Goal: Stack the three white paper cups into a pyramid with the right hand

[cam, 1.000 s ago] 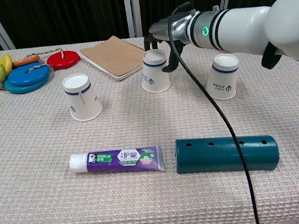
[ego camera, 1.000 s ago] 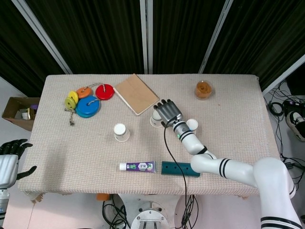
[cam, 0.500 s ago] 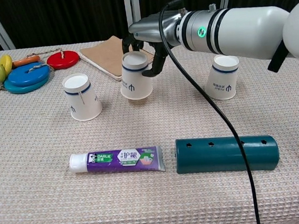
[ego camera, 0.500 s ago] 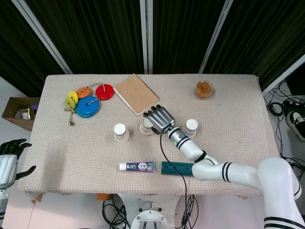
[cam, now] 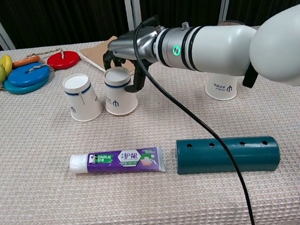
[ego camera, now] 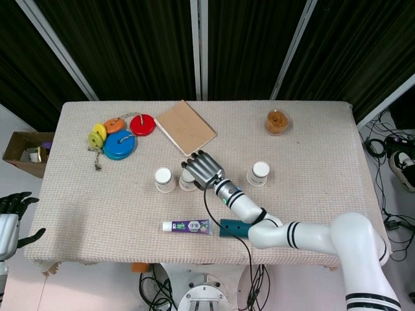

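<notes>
Three white paper cups with a blue band stand upside down on the table. My right hand (cam: 124, 55) grips the middle cup (cam: 119, 92) from above and behind, with fingers down its far side. That cup sits at table level right beside the left cup (cam: 82, 97), with a narrow gap between them. In the head view the right hand (ego camera: 202, 168) covers part of the held cup (ego camera: 187, 181), next to the left cup (ego camera: 164, 179). The third cup (cam: 220, 88) stands alone to the right, partly behind my forearm, and also shows as the lone cup (ego camera: 258, 173). My left hand (ego camera: 9, 220) hangs off the table at the lower left, fingers apart, holding nothing.
A toothpaste tube (cam: 117, 162) and a teal cylinder (cam: 227, 154) lie near the front edge. A brown notebook (ego camera: 185, 127), coloured discs on a cord (ego camera: 118, 139) and a small orange-filled bowl (ego camera: 277, 121) sit at the back. A black cable trails from my right wrist.
My right hand has carried the middle cup leftward and nearer the front, from beside the notebook to right next to the left cup. The other two cups have not moved.
</notes>
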Controlling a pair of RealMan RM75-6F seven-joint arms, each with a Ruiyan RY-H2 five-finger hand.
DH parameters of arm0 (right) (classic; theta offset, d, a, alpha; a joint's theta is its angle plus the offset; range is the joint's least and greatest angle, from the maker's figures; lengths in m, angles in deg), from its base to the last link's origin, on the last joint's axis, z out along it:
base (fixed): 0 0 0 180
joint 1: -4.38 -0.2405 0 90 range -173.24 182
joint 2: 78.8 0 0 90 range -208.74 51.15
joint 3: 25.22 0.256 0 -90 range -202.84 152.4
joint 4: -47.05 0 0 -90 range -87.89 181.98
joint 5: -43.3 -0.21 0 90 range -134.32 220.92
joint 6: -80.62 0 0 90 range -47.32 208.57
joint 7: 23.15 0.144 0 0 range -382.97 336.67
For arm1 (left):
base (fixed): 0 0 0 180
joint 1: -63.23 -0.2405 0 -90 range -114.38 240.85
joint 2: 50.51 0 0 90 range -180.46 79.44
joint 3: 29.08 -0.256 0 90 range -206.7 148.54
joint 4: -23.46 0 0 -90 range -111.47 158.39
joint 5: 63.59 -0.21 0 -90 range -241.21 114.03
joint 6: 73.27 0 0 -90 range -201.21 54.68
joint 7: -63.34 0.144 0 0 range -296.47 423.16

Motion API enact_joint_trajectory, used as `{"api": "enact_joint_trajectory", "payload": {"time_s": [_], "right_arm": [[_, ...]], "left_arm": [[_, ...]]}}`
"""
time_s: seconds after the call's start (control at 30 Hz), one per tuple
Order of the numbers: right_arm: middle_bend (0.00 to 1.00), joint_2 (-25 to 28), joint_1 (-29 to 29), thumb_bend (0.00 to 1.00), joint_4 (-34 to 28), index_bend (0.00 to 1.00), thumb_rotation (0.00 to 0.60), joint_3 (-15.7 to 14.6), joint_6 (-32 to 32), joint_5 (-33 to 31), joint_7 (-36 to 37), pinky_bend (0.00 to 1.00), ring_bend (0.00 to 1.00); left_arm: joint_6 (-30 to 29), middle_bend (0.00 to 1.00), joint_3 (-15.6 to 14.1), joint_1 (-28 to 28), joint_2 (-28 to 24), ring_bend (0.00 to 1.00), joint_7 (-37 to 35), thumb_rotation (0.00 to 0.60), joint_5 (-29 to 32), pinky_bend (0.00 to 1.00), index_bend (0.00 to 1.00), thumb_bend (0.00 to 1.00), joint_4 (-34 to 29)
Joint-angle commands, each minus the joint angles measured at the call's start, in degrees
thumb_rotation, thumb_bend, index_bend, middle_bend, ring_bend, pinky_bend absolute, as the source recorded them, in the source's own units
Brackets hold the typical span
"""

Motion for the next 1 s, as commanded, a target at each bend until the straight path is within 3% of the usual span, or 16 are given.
{"api": "enact_joint_trajectory", "payload": {"time_s": [0.03, 0.3, 0.67, 0.83, 1.0], "right_arm": [[0.37, -0.5, -0.5, 0.36, 0.4, 0.43, 0.600, -0.2, 0.0, -0.4, -0.3, 0.28, 0.21], [0.35, -1.6, -1.4, 0.36, 1.7, 0.40, 0.600, -0.5, 0.0, -1.5, -0.7, 0.29, 0.20], [0.23, -0.8, -2.0, 0.35, 0.3, 0.12, 0.600, -1.7, -0.7, -2.5, -1.1, 0.24, 0.16], [0.17, 2.1, -2.0, 0.35, -4.1, 0.01, 0.600, -2.5, 0.6, -5.0, -3.4, 0.22, 0.13], [0.13, 8.8, 0.3, 0.35, -13.5, 0.00, 0.600, -4.0, 7.6, -5.8, -6.6, 0.19, 0.10]], "left_arm": [[0.1, 0.20, 0.0, 0.0, 0.1, 0.17, -0.1, 0.600, 0.1, 0.19, 0.31, 0.00, 0.1], [0.1, 0.20, 0.1, 0.0, 0.2, 0.17, -0.2, 0.600, -0.1, 0.19, 0.31, 0.00, 0.3], [0.2, 0.20, 0.2, -0.1, 0.5, 0.17, -0.7, 0.600, 0.0, 0.19, 0.31, 0.00, 0.9], [-0.2, 0.20, 0.3, -0.3, 0.4, 0.17, -0.7, 0.600, -0.2, 0.19, 0.31, 0.00, 0.9], [-0.4, 0.20, 0.3, -0.2, 0.2, 0.17, -0.8, 0.600, -0.6, 0.19, 0.31, 0.00, 0.9]]}}
